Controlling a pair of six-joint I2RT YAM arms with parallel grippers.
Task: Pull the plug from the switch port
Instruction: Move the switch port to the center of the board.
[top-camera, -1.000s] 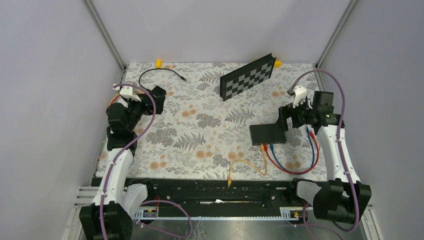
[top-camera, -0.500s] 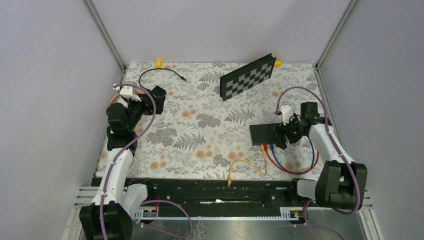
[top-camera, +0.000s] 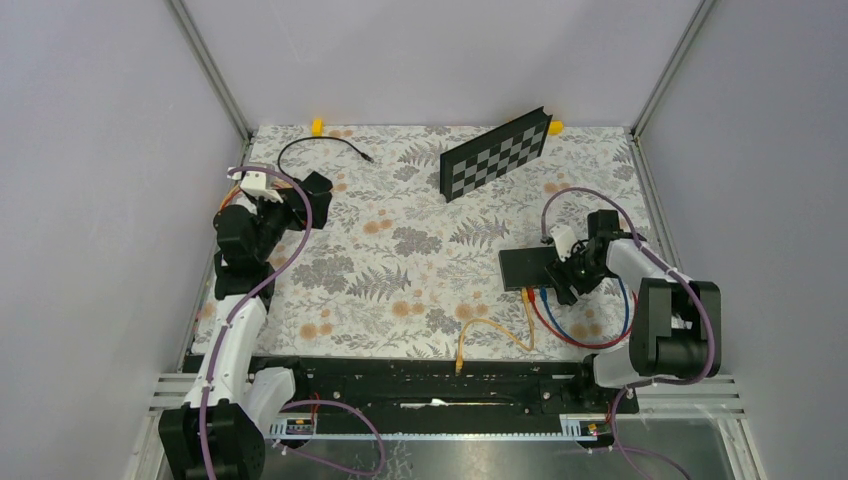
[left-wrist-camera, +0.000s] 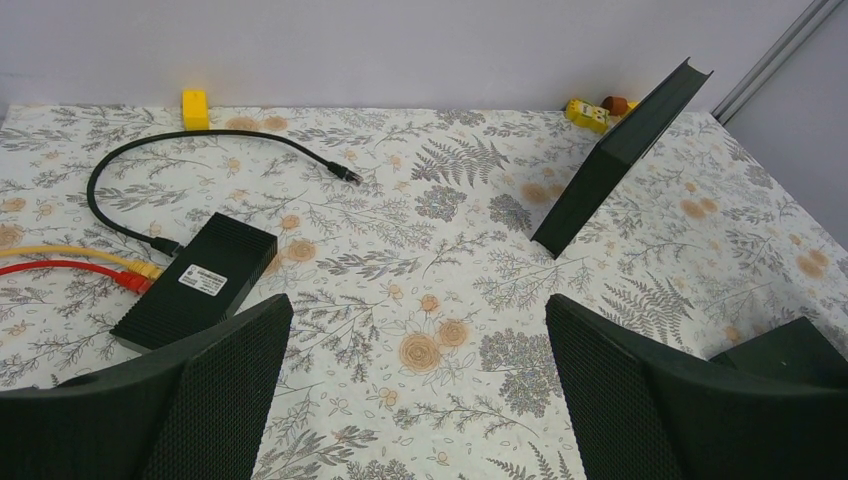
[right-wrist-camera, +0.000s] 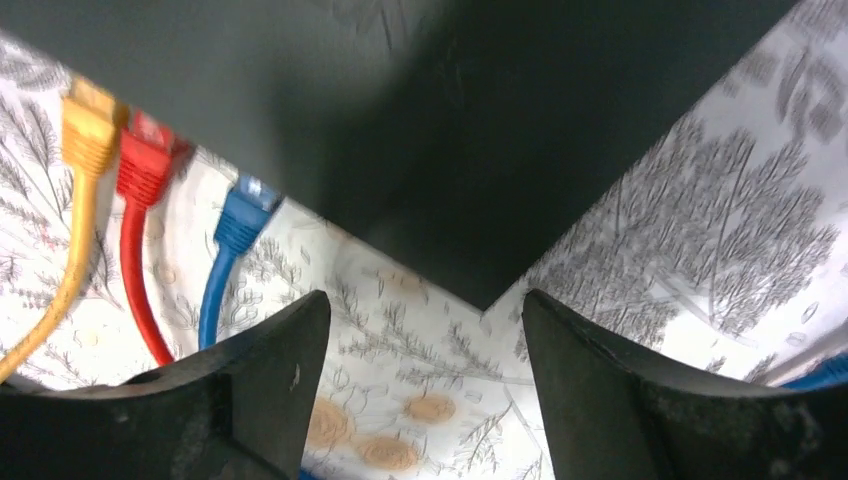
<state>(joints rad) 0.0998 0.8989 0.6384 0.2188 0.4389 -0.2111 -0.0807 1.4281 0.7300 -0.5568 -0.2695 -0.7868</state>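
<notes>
three plugs (right-wrist-camera: 143, 160) on switch (right-wrist-camera: 450, 120), right wrist closeup

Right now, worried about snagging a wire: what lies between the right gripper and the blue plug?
Between the right gripper and the blue plug, the right wrist view shows only floral cloth and the plug's own blue cable.
</notes>
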